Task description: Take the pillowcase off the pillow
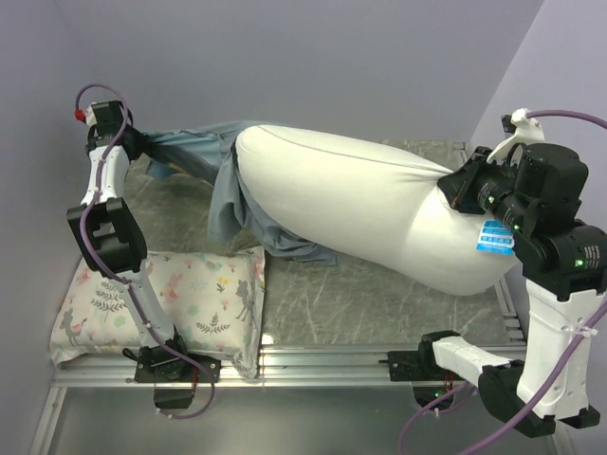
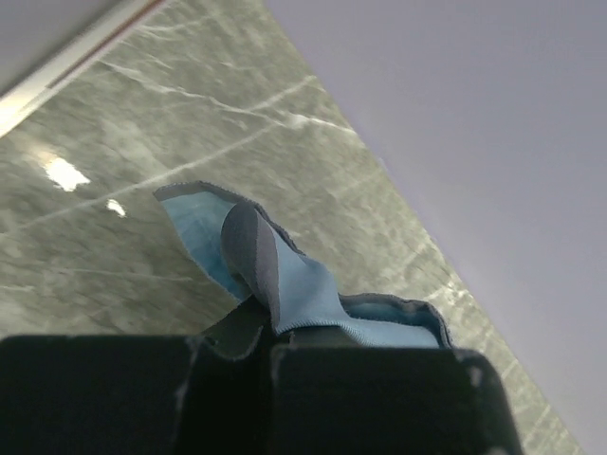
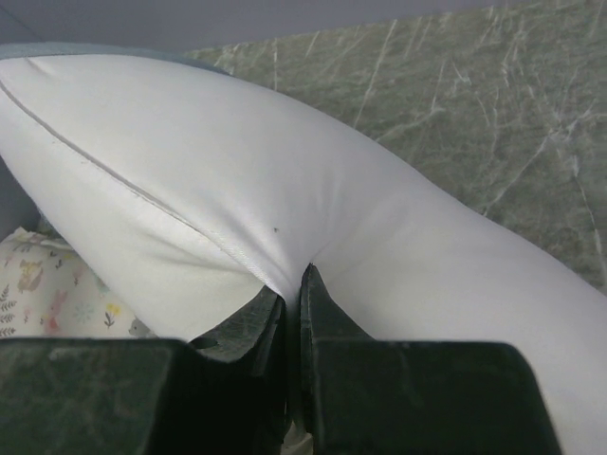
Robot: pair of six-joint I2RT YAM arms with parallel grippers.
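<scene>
The plump white pillow (image 1: 370,204) stretches across the table, mostly bare, with its blue-and-white tag (image 1: 495,237) at the right end. The blue-grey pillowcase (image 1: 223,180) hangs bunched around its far-left end, slate inside showing. My left gripper (image 1: 133,144) is at the far left, shut on a fold of the pillowcase (image 2: 285,280). My right gripper (image 1: 457,185) is shut on the pillow's right end, pinching white fabric (image 3: 285,209) between its fingers (image 3: 318,303).
A smaller white floral deer-print pillow (image 1: 171,303) lies at the near left by the left arm's base. The green marbled tabletop (image 1: 379,294) shows beneath. Purple-grey walls close the back and sides. A metal rail (image 1: 322,365) runs along the near edge.
</scene>
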